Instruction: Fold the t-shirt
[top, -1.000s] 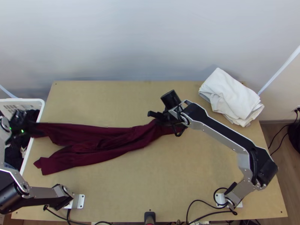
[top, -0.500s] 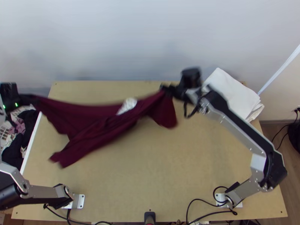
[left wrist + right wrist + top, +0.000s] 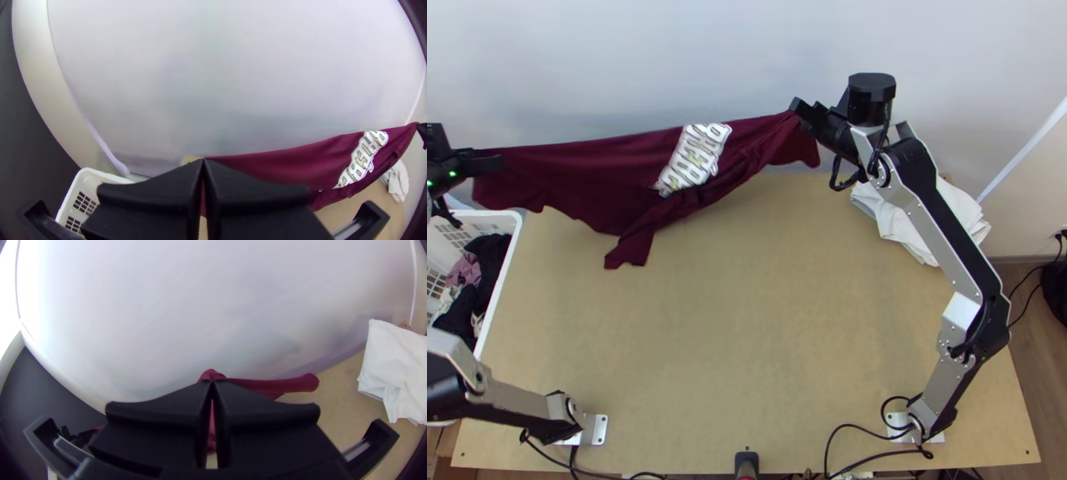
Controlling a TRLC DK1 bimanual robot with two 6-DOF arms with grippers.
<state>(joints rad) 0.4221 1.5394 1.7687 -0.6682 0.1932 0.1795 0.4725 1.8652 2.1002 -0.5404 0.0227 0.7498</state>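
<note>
Has straight silver-grey links [image 3: 519, 400], bulky black joints [image 3: 993, 324], a rounded black housing [image 3: 872, 90], green lights [image 3: 453, 174], looping black cables [image 3: 837, 186] and shiny silver base plates [image 3: 598, 430].

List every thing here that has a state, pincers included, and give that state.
left pincer, shut on the t-shirt
right pincer, shut on the t-shirt
t-shirt, stretched between both pincers, lower part hanging loose
white cloth, folded in layers
basket, open, clothes inside
</note>
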